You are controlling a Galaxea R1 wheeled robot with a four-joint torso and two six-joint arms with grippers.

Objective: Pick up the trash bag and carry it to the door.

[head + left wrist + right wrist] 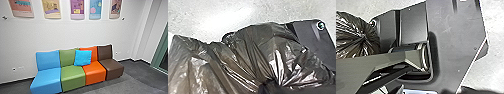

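Nearest is the thin, shiny, brownish-black plastic trash bag (250, 47), close by the left wrist and beside the robot's dark plate (458, 37); its folds run in to a tight gather. The left arm looks the nearer, so the carry probably rests on it. The bag's long axis is unclear, and I cannot tell whether the left gripper or the right gripper is open or closed. Farther off stand joined blue, green, orange and brown seats (73, 77), then a white wall (70, 35).
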